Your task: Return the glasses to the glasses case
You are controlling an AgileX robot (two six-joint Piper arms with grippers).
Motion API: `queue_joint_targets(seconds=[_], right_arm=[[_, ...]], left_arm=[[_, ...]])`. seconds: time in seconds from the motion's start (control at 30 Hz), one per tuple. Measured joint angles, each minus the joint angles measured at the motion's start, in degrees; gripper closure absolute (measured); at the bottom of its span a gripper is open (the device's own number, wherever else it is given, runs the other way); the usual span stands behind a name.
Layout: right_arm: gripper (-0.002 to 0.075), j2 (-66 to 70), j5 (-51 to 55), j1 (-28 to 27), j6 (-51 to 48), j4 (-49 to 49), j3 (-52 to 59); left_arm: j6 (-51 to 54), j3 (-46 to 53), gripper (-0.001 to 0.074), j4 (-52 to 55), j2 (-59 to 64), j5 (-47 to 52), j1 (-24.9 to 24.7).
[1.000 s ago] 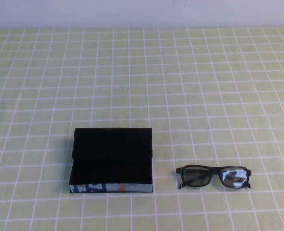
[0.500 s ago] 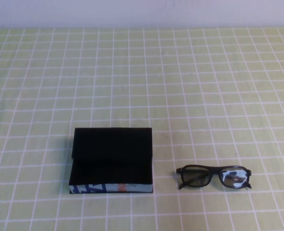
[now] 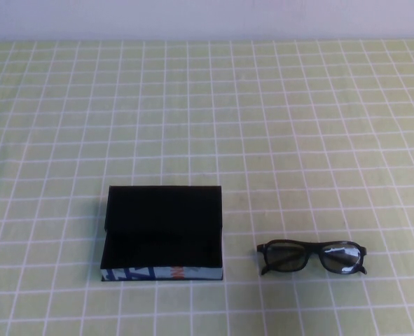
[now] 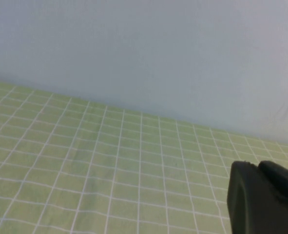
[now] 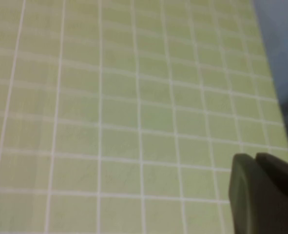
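The glasses case is a flat black box with a blue, white and orange front edge. It lies at the near left of the table with its lid raised at the back. The glasses are dark-framed and lie on the cloth to the right of the case, apart from it. Neither arm shows in the high view. My left gripper is shut and empty, and its view shows only cloth and wall. My right gripper is shut and empty over bare cloth.
The table is covered by a green cloth with a white grid. A pale wall runs along the far edge.
The case and the glasses have not moved. The bright reflection on the right lens has dimmed.
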Motion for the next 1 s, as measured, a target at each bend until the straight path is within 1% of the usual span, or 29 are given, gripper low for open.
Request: queue_joint_targets(seconds=[0.07,0.13,0.27,0.33,0.4,0.57,0.67,0.77,0.83,0.9,1.0], right_arm=[[0.0743,2.97,2.52,1.72,-6.01,4.4,-1.43],[0.0743,5.65,4.39,4.35,-14.48,12.45,-3.55],[0.0743,11.62,12.15,10.34,-36.86,29.33,-9.9],[0.0743,15.57,17.21,12.38,-44.1,35.47,-13.85],[0.0743,19.18,20.36,13.62,-48.64,39.05,-17.61],[0.0742,27.44,24.09,15.26,-53.78,44.03,-22.94],[0.0715,31.19,25.7,16.96,-57.77,45.58,-23.34],[0.0631,34.67,26.91,19.41,-60.61,45.54,-23.34],[0.0551,36.42,27.0,20.71,-60.85,45.11,-23.34],[0.0489,37.74,27.0,21.2,-60.85,45.01,-23.34],[0.0446,39.28,26.9,21.42,-60.85,44.4,-23.34]], left_arm=[[0.0,0.0,0.0736,0.0,0.54,0.0,0.0],[0.0,0.0,0.0736,0.0,1.26,-0.1,0.0],[0.0,0.0,0.0736,0.0,3.58,-0.1,0.0],[0.0,0.0,0.0736,-0.11,4.79,-0.24,0.0],[0.0,0.0,0.0736,-0.11,6.06,-0.24,0.0],[0.0,0.0,0.0736,-0.19,7.68,-0.24,0.0],[0.0,0.0,0.0736,-0.22,7.68,-0.24,0.0],[0.0,0.0,0.0736,-0.37,7.68,-0.24,0.0],[0.0,0.0,0.0736,-0.37,7.68,-0.24,0.0],[0.0,0.0,0.0736,-0.37,7.68,-0.24,0.0],[0.0,0.09,0.0736,-0.46,7.68,-0.24,0.0]])
